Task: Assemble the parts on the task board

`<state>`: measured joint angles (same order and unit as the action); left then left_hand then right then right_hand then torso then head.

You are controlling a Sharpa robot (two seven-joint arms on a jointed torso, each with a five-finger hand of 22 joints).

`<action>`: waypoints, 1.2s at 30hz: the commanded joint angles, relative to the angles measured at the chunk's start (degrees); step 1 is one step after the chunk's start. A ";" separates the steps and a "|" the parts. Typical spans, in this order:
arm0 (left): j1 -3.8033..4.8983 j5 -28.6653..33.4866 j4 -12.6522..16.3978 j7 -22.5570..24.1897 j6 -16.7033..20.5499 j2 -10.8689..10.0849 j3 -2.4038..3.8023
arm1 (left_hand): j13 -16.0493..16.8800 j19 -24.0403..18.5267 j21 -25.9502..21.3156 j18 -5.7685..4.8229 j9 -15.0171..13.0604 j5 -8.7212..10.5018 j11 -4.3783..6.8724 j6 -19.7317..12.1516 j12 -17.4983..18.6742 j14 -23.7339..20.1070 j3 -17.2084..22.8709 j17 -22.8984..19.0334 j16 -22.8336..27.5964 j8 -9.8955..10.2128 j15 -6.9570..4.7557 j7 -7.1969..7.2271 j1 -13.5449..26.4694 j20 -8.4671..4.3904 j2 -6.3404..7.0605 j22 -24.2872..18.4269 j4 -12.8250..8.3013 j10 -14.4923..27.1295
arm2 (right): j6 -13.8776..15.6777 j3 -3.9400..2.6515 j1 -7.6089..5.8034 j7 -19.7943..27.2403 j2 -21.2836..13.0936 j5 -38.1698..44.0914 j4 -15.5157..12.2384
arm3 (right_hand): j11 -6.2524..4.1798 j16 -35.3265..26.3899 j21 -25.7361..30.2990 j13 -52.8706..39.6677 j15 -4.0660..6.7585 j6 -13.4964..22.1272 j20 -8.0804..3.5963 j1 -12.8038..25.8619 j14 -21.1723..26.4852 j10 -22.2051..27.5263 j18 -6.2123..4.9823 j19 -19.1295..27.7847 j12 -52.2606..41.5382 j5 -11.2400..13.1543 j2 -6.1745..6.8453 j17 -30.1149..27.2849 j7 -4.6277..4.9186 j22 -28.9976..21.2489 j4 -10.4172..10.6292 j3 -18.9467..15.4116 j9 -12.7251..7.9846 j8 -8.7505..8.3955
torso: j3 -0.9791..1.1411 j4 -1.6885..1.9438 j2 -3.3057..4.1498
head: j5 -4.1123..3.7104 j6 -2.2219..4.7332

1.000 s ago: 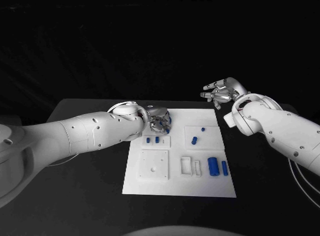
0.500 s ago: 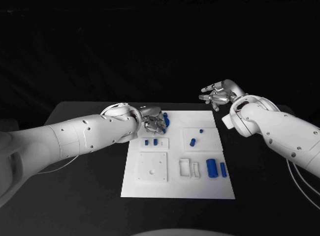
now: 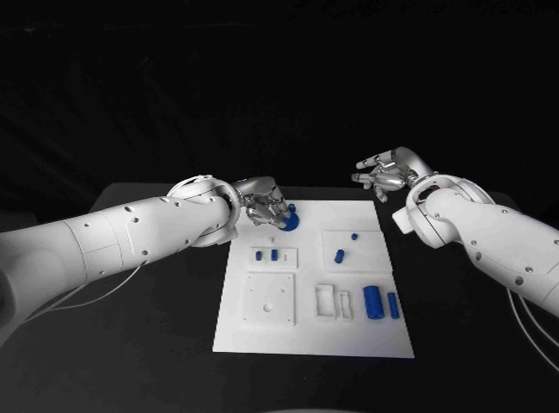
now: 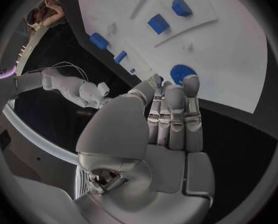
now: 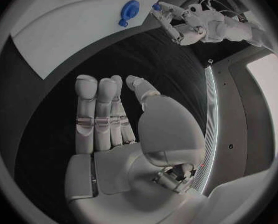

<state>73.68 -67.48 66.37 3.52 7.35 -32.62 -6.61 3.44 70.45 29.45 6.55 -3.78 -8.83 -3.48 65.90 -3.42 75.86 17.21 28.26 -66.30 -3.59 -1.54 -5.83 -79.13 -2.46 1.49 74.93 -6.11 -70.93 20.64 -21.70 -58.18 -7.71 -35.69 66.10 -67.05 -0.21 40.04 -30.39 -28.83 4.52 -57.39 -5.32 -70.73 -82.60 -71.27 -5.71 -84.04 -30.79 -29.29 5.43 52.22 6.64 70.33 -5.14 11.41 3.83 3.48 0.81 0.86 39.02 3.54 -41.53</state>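
since a second ago my left hand (image 3: pixel 262 205) has risen a little and shifted slightly over the task board's far left corner; the round blue part (image 3: pixel 287 222) it covered now lies bare on the board, just beside my fingertips (image 4: pixel 191 82); the fingers lie straight and close together, grasping nothing; two small blue parts (image 3: pixel 270 255) stand in a tray nearer me, another blue part (image 3: pixel 339 255) to their right, and two long blue parts (image 3: pixel 380 303) at the near right; my right hand (image 3: pixel 386 175) hovers off the board's far right corner over black table (image 3: pixel 131 344), fingers loosely out, holding nothing.
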 commanded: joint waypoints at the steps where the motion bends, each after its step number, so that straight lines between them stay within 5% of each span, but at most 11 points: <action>1: 0.27 0.73 1.31 -0.04 -0.70 -1.05 0.20 | -0.06 0.36 0.12 0.47 0.05 -0.11 0.06 -0.18 0.05 0.37 0.40 0.07 0.17 0.01 0.06 -0.06 -0.04 -0.05 0.62 1.13 -0.03 0.13 | -0.49 -0.01 0.01 0.13 -0.10 0.69 -0.13 | -0.17 -0.33 -0.21 0.05 -0.10 -0.12 -0.22 0.18 -0.07 0.06 -0.95 -2.50 0.13 0.27 0.18 0.05 0.07 0.05 0.08 0.28 0.00 0.11 | -0.03 0.09 0.03 | 0.21 0.50; 9: 0.47 -1.39 2.93 -0.32 -0.41 -3.12 0.30 | -0.05 0.20 0.12 0.48 0.07 -0.20 0.00 -0.33 0.04 0.25 0.55 0.07 0.39 0.01 0.12 -0.14 -0.21 0.00 0.89 1.13 -0.13 0.24 | -0.31 -0.01 0.02 0.24 -0.13 0.76 -0.18 | -0.18 -0.36 -0.23 0.10 -0.10 -0.14 -0.24 0.30 -0.09 -0.04 -0.95 -2.54 0.19 0.27 0.16 0.01 0.06 0.11 0.11 0.16 0.00 0.12 | -0.10 0.08 -0.02 | 0.50 0.81; 19: 0.42 -4.26 3.06 -0.05 0.27 -3.54 0.11 | -0.05 0.15 0.20 0.54 0.06 -0.42 0.01 -0.32 0.04 0.28 0.85 0.09 0.48 -0.01 0.12 -0.15 -0.42 0.03 1.01 1.15 -0.12 0.19 | -0.22 -0.01 0.04 0.38 -0.09 0.79 -0.27 | -0.19 -0.38 -0.17 0.12 -0.09 -0.16 -0.25 0.34 -0.13 -0.03 -0.95 -2.55 0.22 0.15 0.15 -0.02 0.05 0.08 0.16 0.13 0.00 0.11 | -0.09 0.00 0.04 | 1.01 0.32; 28: 0.14 -4.86 2.01 -0.91 -0.50 -3.24 -0.90 | -0.05 0.09 0.25 0.55 0.07 -0.48 0.02 -0.23 0.04 0.24 1.00 0.09 0.57 0.00 0.11 -0.14 -0.52 0.02 0.97 1.16 -0.15 0.16 | -0.25 -0.01 0.12 0.43 -0.09 1.18 -0.71 | -0.19 -0.38 -0.17 0.12 -0.09 -0.16 -0.25 0.34 -0.13 -0.03 -0.95 -2.55 0.22 0.15 0.15 -0.02 0.05 0.08 0.16 0.13 0.00 0.11 | -0.01 -0.03 0.08 | 1.23 -0.13; 31: -0.06 -5.09 1.72 -1.01 -0.66 -3.14 -1.27 | -0.05 0.02 0.29 0.54 0.07 -0.51 0.00 -0.19 0.05 0.20 1.07 0.09 0.63 0.00 0.12 -0.15 -0.57 0.02 0.98 1.17 -0.20 0.18 | -0.24 -0.01 0.13 0.43 -0.08 1.23 -0.76 | -0.19 -0.38 -0.17 0.12 -0.09 -0.16 -0.25 0.34 -0.13 -0.03 -0.95 -2.55 0.22 0.15 0.15 -0.02 0.05 0.08 0.16 0.13 0.00 0.11 | -0.02 -0.06 0.05 | 1.20 -1.46; 36: -0.41 -5.33 1.37 -0.98 -0.68 -2.97 -1.70 | -0.05 0.02 0.29 0.54 0.07 -0.51 0.00 -0.19 0.05 0.20 1.07 0.09 0.63 0.00 0.12 -0.15 -0.57 0.02 0.98 1.17 -0.20 0.18 | -0.26 -0.01 0.14 0.42 -0.08 1.27 -0.76 | -0.19 -0.38 -0.17 0.12 -0.09 -0.16 -0.25 0.34 -0.13 -0.03 -0.95 -2.55 0.22 0.15 0.15 -0.02 0.05 0.08 0.16 0.13 0.00 0.11 | -0.08 -0.08 0.04 | 1.20 -1.51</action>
<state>73.35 -72.00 67.73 2.62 7.11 -35.76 -8.31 3.43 70.45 29.45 6.20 -3.75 -9.04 -3.47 65.90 -3.42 75.85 17.90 28.28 -65.85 -3.59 -1.54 -5.82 -79.61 -2.46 1.96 74.91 -6.42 -70.93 20.68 -21.71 -58.08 -7.67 -35.79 66.70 -67.71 -0.09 40.04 -30.39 -28.79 4.52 -57.29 -5.32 -70.73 -82.60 -71.39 -5.70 -84.04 -30.79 -29.29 5.43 52.22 6.54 70.37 -5.14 11.41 3.83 3.48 0.77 0.80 39.07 4.75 -42.86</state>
